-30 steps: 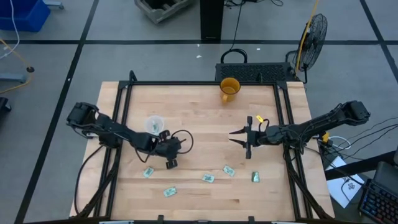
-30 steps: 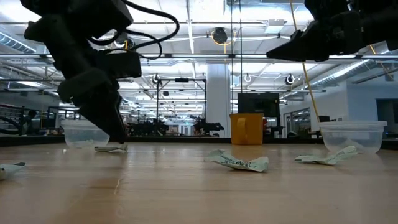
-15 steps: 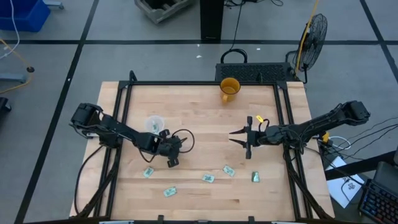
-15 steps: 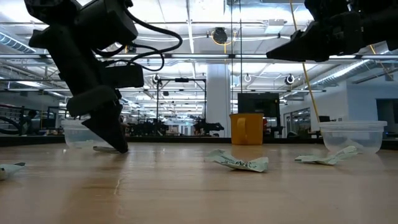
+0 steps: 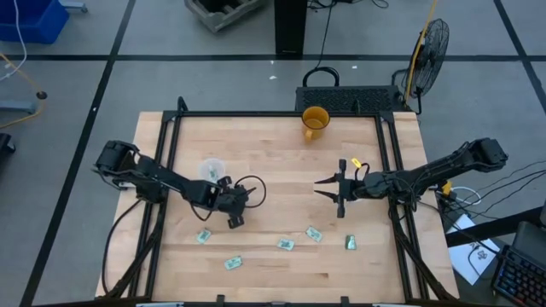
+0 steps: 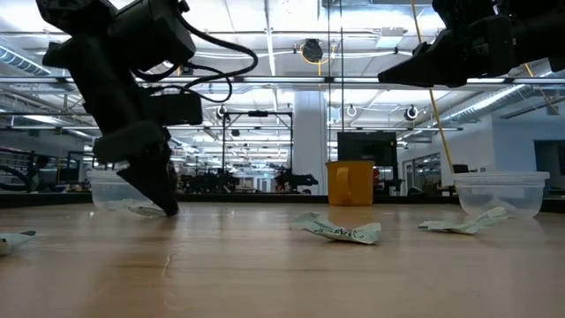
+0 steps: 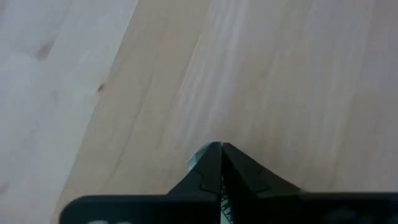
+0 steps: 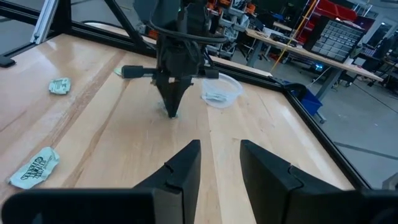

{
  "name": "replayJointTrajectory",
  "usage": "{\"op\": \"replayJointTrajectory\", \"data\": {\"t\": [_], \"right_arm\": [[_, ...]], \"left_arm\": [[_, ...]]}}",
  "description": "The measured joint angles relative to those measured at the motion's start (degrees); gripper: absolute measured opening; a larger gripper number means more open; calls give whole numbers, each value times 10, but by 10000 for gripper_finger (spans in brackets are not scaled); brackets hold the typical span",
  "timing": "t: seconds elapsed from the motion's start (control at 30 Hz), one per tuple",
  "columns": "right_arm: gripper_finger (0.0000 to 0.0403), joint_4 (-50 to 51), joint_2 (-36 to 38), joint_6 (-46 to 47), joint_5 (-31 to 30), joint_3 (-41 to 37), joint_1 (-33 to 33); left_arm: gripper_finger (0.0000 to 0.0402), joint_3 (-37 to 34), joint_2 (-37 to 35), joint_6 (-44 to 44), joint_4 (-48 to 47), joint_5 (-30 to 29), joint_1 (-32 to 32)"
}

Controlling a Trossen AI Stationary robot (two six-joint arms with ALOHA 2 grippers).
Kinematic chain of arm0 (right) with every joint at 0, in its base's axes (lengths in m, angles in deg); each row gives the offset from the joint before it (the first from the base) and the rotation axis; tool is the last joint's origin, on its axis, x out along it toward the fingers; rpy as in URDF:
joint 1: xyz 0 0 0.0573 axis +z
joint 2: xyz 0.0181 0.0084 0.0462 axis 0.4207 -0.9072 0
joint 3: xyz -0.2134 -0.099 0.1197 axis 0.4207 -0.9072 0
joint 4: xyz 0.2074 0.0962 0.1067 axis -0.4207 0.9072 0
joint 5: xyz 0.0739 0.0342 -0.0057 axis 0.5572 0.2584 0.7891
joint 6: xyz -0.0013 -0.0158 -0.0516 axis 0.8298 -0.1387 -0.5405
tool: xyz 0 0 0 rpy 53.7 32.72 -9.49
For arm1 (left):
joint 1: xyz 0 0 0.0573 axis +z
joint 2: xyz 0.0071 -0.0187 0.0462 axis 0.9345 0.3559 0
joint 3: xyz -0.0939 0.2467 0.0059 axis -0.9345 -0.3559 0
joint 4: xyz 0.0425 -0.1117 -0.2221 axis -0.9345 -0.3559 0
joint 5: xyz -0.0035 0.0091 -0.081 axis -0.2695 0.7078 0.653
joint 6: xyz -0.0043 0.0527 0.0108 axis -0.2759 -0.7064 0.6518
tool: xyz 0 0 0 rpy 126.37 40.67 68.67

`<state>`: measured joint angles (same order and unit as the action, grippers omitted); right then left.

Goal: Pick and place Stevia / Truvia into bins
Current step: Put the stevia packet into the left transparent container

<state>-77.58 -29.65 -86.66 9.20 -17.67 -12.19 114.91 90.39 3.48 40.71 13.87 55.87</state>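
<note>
My left gripper stands with its tips down on the table's left half, shut on a pale green and white Stevia packet. More packets lie flat along the near side. One clear bin stands just beyond my left gripper. A second clear bin shows at the right of the low view. My right gripper hangs open above the table's middle, touching nothing. My left gripper pinches the packet between its two fingertips; only one edge shows beside the shut fingers. The fingers come from above, slanting down. The packet is still down at the tabletop, under the tips.
A yellow-orange cup stands at the far edge, middle. A crumpled packet and another lie near the low camera. A black frame runs round the wooden tabletop. Bare wood lies between the two grippers.
My left gripper has come down onto the packet beside the left bin, tipped a little steeper, and shut on it. The packet stays on the table. My right arm has kept still.
</note>
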Motion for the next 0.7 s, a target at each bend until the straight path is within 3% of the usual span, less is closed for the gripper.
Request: {"op": "replayJointTrajectory", "data": {"t": [0.17, 0.47, 0.6, 0.7], "right_arm": [[105, 0, 0, 0, 0, 0, 0], [105, -3, 0, 0, -1, 0, 0], [105, -3, 0, 0, -1, 0, 0], [105, -2, 0, 0, -1, 0, 0]], "left_arm": [[5, 18, -77, -21, -71, -42, -2], [5, 48, -234, 8, -249, -191, 8], [12, 44, -257, 72, -323, -218, 29], [6, 20, -257, 84, -310, -217, 42]]}}
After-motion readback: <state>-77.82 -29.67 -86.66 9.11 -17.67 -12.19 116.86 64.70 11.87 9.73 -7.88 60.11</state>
